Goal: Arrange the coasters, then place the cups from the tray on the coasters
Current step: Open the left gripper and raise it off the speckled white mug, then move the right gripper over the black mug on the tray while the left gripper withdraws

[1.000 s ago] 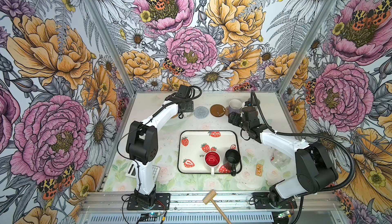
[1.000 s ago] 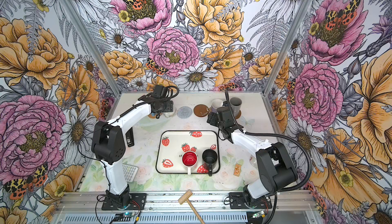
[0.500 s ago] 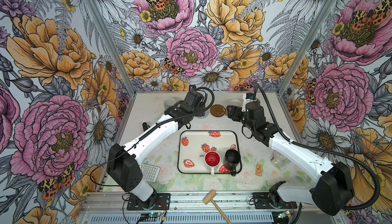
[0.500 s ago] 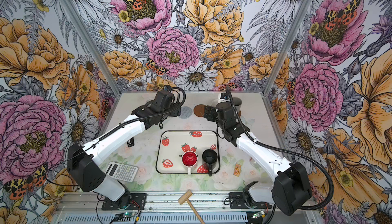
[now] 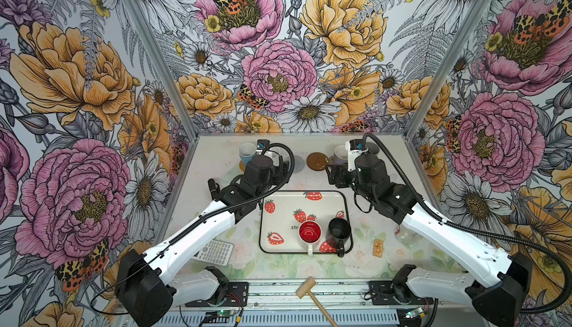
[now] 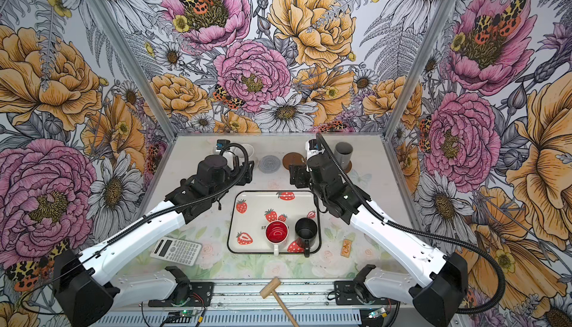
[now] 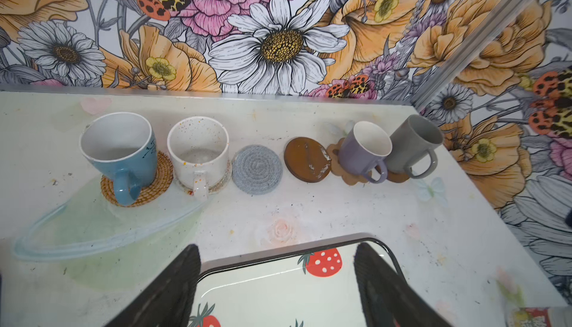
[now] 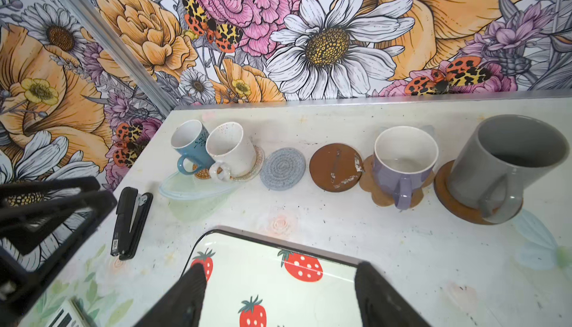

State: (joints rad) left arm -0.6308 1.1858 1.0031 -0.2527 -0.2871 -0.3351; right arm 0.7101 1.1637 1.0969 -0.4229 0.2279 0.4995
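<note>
The strawberry tray (image 5: 280, 217) holds a white cup with red inside (image 5: 309, 232) and a black cup (image 5: 339, 229). Along the back stand a blue cup (image 7: 120, 149) on a woven tan coaster (image 7: 158, 183), a white cup (image 7: 198, 152) on a beige one, a bare grey-blue coaster (image 7: 257, 169), a bare brown disc (image 7: 306, 159), a lavender cup (image 7: 363, 152) on the paw coaster (image 7: 349, 178) and a grey cup (image 7: 414, 146) on a brown disc. My left gripper (image 7: 276, 248) and right gripper (image 8: 280, 266) hover open and empty over the tray's far edge.
A calculator (image 5: 215, 251) lies left of the tray and a black stapler (image 8: 130, 221) further back on the left. A pattern is printed on the tabletop in front of the blue cup. Right of the tray are an orange packet (image 5: 378, 247) and a glass jar (image 5: 405, 235); a wooden mallet (image 5: 309, 290) rests on the front rail.
Both grippers have drawn back from the row of cups toward the tray's far edge. The cups on the coasters have stayed where they were.
</note>
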